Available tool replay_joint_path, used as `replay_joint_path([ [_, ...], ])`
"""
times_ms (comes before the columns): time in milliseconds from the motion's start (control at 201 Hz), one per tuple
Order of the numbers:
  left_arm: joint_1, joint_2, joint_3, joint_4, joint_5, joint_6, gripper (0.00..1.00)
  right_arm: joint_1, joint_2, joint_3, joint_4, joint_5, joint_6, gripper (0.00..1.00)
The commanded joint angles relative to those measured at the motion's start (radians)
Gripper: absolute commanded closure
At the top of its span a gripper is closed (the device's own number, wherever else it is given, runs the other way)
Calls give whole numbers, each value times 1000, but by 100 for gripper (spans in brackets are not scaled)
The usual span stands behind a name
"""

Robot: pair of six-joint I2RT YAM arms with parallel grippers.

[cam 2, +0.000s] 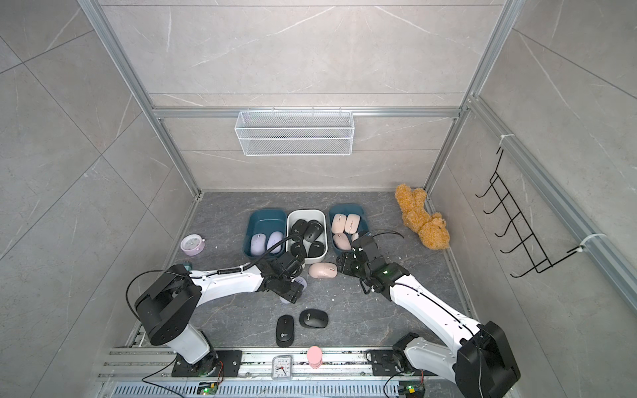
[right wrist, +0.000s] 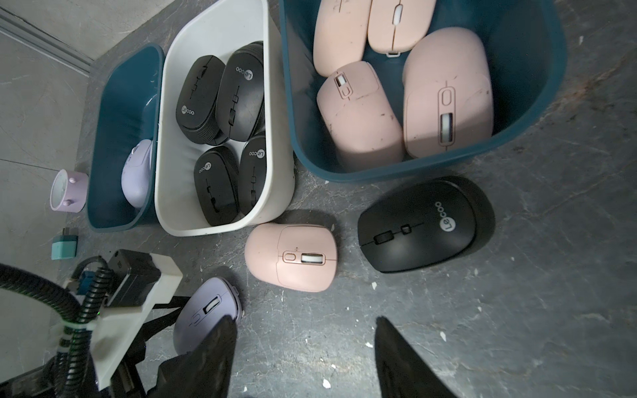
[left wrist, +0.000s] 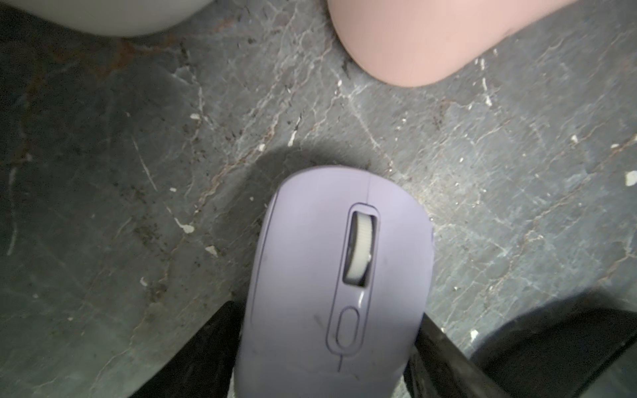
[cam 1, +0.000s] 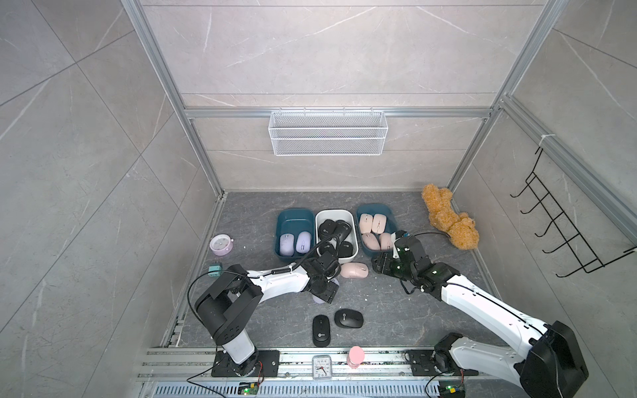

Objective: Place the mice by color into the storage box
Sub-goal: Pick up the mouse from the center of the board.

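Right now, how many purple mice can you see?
3. One purple mouse beside another in the left teal bin; a third on the table between the left tool's fingers. Others may be hidden.

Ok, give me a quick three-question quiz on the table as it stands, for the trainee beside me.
1. True or false: the white bin holds only black mice.
2. Which mouse lies between the fingers of the left gripper: A pink, B purple, C black?
3. How many pink mice lie loose on the table?
Key: 1 true. 2 B, the purple mouse. 3 one, beside the white bin.
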Motion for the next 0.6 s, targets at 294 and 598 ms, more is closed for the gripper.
replay_joint_path([
  [294,-52,68,35,-103,-111,-56,29,-3,5,16,20,-11,17,35],
  [598,-80,72,49,-120,-154,-100,37,-3,-6,12,25,-17,25,35],
])
